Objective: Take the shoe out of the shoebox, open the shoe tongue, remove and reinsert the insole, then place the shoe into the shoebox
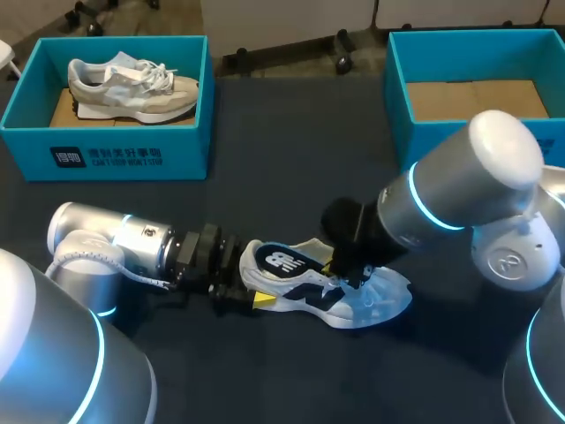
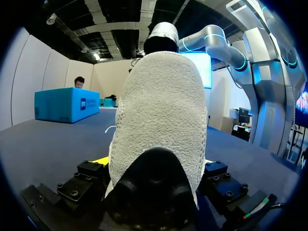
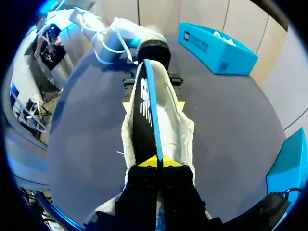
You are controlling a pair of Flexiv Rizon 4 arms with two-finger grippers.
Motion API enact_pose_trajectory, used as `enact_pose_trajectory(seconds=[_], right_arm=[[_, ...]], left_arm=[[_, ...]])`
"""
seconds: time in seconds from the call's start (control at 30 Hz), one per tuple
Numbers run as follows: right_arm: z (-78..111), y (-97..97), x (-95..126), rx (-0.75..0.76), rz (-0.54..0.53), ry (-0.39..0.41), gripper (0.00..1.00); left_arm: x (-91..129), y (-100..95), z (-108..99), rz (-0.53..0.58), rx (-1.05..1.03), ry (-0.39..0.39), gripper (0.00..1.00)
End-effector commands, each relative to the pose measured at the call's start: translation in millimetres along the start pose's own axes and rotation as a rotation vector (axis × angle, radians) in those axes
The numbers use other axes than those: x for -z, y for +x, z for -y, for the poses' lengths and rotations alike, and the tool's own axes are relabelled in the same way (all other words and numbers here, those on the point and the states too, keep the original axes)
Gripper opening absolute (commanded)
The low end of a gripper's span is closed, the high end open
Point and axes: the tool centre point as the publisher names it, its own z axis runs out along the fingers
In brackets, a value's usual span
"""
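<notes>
A dark, matte table (image 1: 291,159) carries the whole scene, its blue-black top plain and smooth, evenly lit with only soft shadows lying on it, and its far edge runs straight across the head view.

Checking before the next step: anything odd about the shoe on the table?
Yes: the insole stands on edge, partly out of the shoe, pinched by the right gripper while the left gripper clamps the heel.
</notes>
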Motion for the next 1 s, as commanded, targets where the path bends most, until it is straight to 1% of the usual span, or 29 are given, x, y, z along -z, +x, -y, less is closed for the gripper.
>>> enact_pose_trajectory(seconds=[0.03, 0.13, 0.3, 0.33, 0.5, 0.7, 0.83, 0.97, 1.0], right_arm=[[-1.1, -1.9, 9, 0.024, -0.019, -0.031, 0.00], [-7.6, -3.6, 10, 0.049, -0.039, -0.026, 0.00], [-16.4, -5.9, 7, 0.098, -0.103, -0.023, 0.00], [-18.4, -5.7, 7, 0.104, -0.111, -0.012, 0.00], [-28.5, -6.1, 6, 0.149, -0.143, -0.009, 0.00], [-42.5, -1.3, 4, 0.210, -0.185, 0.018, 0.00], [-49.3, 3.1, 4, 0.253, -0.207, 0.021, 0.00], [-56.5, 8.4, 4, 0.298, -0.228, 0.048, 0.00], [-57.8, 9.1, 4, 0.306, -0.232, 0.045, 0.00]], left_arm=[[-1, -0.8, -2, 0.000, 0.000, 0.000, 0.00], [-1, -0.8, -2, 0.000, 0.000, 0.000, 0.00], [-1, -0.8, -2, 0.000, 0.000, 0.000, 0.00], [-1, -0.8, -2, 0.000, 0.000, 0.000, 0.00], [-1, -0.8, -2, 0.000, 0.000, 0.000, 0.00], [-1, -0.8, -2, 0.000, 0.000, 0.000, 0.00], [-1, -0.8, -2, 0.000, 0.000, 0.000, 0.00], [-1, -0.8, -2, 0.000, 0.000, 0.000, 0.00], [-1, -0.8, -2, 0.000, 0.000, 0.000, 0.00]])
